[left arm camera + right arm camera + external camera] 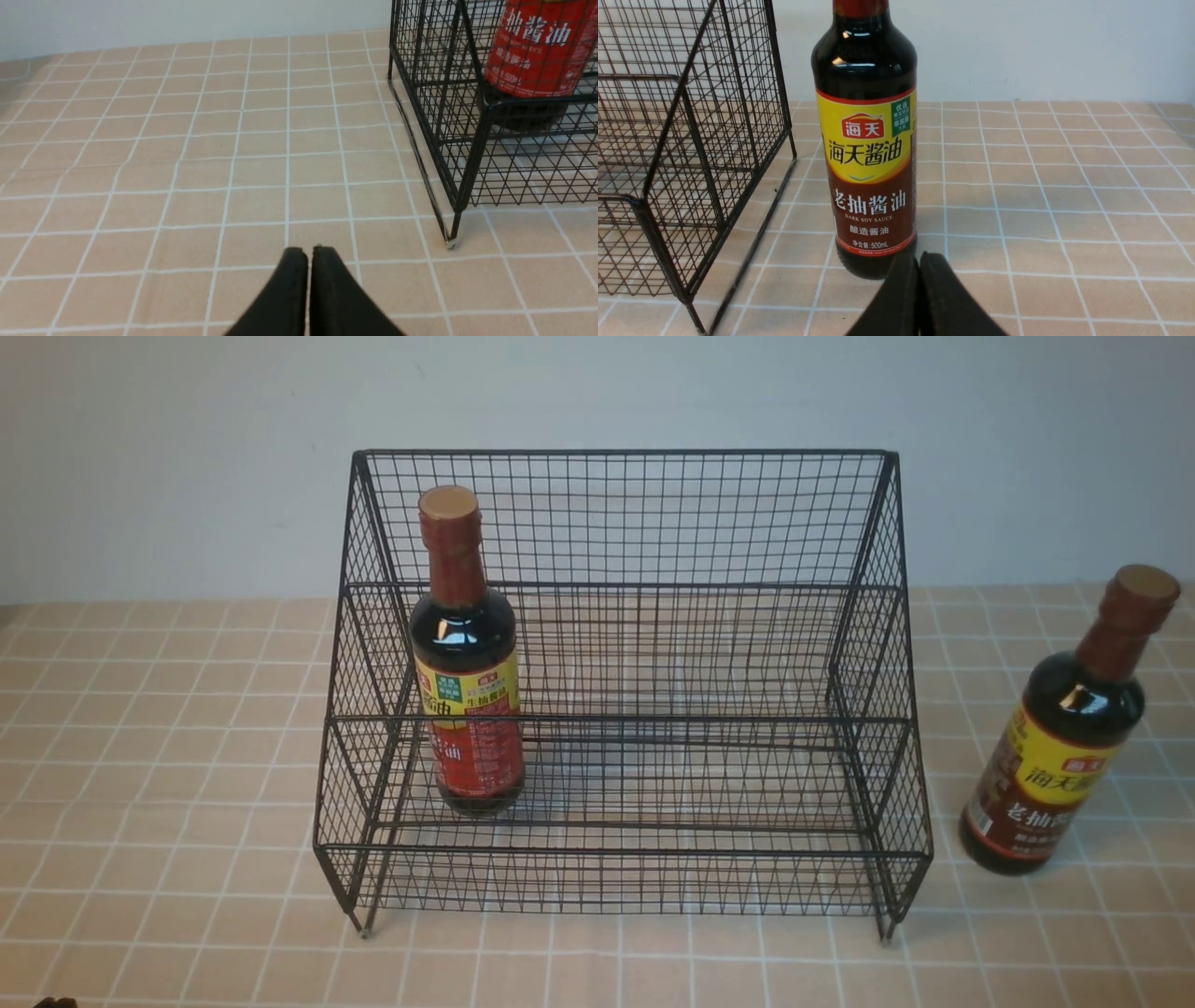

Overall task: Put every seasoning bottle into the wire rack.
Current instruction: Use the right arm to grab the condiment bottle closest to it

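The black wire rack point(709, 523) stands mid-table. The yellow-over-red bottle point(465, 681) stands upright inside it, on the lower step at its left end; its red label shows in the left wrist view point(532, 51) behind the rack's corner point(467, 154). The yellow-over-brown bottle point(1064, 747) stands on the table right of the rack, outside it. In the right wrist view it point(866, 154) is upright just beyond my right gripper point(919, 255), which is shut and empty. My left gripper point(309, 249) is shut and empty, low over the table left of the rack. Only a bit of my left gripper shows in the front view, at the bottom left edge.
A tan tiled cloth point(168, 784) covers the table, and a pale wall point(187, 457) runs along its far edge. The rack's right side point(705, 154) stands close beside the outside bottle.
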`<state>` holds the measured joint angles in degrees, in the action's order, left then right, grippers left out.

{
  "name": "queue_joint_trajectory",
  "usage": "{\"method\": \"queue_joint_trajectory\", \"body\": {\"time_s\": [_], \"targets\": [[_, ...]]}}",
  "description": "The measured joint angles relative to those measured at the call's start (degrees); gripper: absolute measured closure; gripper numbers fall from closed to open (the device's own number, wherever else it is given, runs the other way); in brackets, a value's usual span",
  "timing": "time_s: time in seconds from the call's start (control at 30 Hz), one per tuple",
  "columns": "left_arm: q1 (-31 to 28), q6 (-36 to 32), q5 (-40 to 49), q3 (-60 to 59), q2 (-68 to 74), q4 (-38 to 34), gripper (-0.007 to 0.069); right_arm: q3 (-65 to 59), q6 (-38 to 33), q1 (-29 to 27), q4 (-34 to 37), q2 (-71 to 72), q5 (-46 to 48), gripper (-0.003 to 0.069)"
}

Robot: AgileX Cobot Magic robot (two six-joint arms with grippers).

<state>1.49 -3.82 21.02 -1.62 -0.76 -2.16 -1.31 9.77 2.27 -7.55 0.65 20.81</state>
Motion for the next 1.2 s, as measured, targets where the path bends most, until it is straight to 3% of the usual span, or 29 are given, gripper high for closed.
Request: {"method": "queue_joint_trajectory", "body": {"time_s": [0.83,1.2], "targets": [[0.0,0.0,0.17,0.0,0.0,0.0,0.0631,0.0,0.0,0.0,0.0,0.0,0.0,0.0673],[0.0,0.0,0.27,0.05,0.0,0.0,0.0631,-0.31,5.49,0.0,9.41,0.0,-24.38,0.0673]]}}
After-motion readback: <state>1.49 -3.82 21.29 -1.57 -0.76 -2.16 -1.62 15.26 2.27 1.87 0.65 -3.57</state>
